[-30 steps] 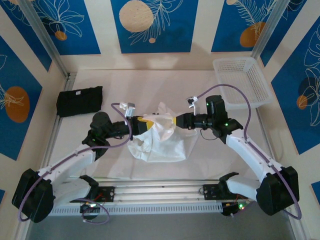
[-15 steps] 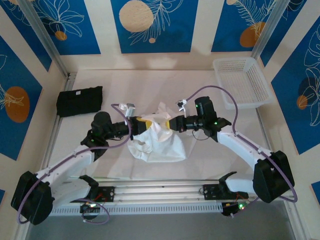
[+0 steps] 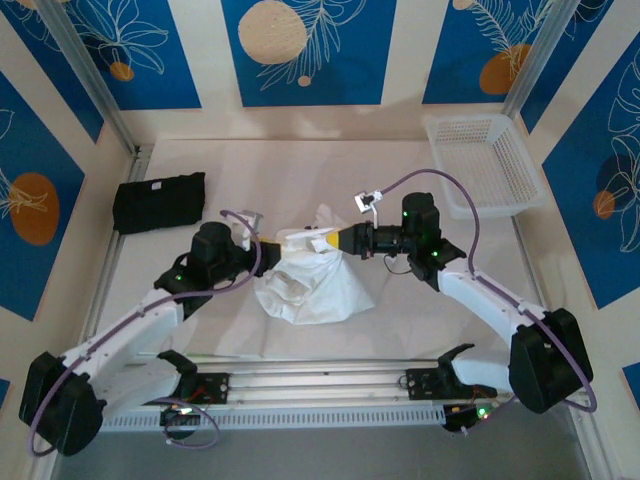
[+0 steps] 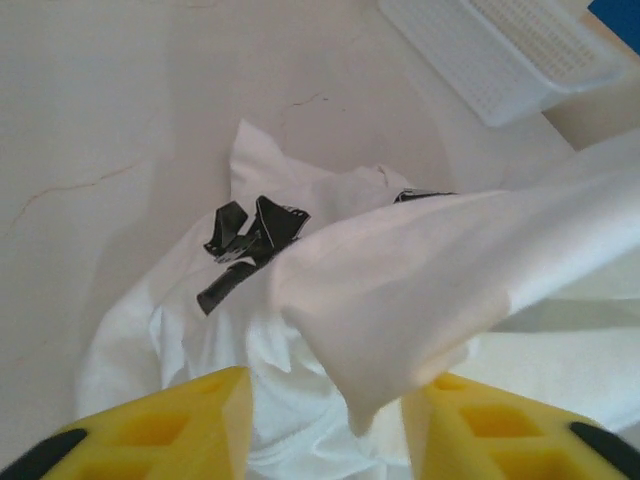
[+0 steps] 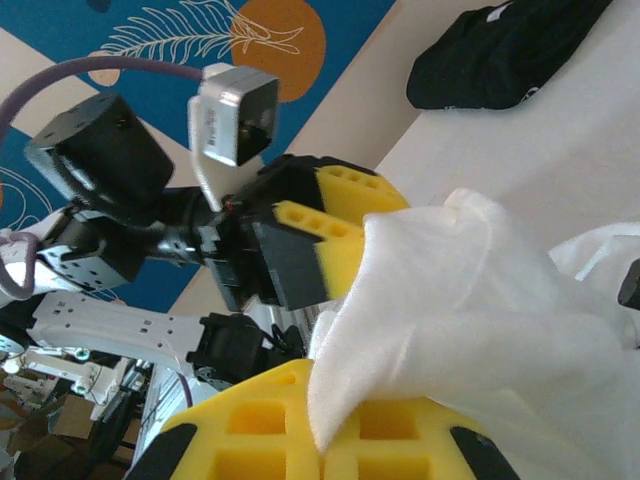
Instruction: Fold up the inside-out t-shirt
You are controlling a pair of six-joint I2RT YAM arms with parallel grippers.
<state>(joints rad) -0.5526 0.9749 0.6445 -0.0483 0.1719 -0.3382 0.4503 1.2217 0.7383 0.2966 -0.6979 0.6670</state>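
The white t-shirt [image 3: 325,290] lies crumpled at the table's middle, a black label [image 4: 250,235] showing on it. My right gripper [image 3: 322,241] is shut on a raised flap of the shirt [image 5: 480,300], which it holds off the table. That flap [image 4: 420,280] hangs between the yellow fingers of my left gripper [image 4: 325,400], which stands open around it. In the right wrist view the cloth is pinched in the right gripper [image 5: 340,450], with the left arm's yellow fingers [image 5: 335,250] just behind the flap. In the top view the left gripper [image 3: 283,243] almost meets the right one.
A folded black garment [image 3: 160,202] [image 5: 500,55] lies at the far left of the table. A white plastic basket [image 3: 485,165] [image 4: 500,50] sits at the back right corner. A metal rail runs along the near edge between the arm bases.
My right gripper has moved left and closed on the flap, which the left gripper has let go. The left arm has shifted slightly left and down.
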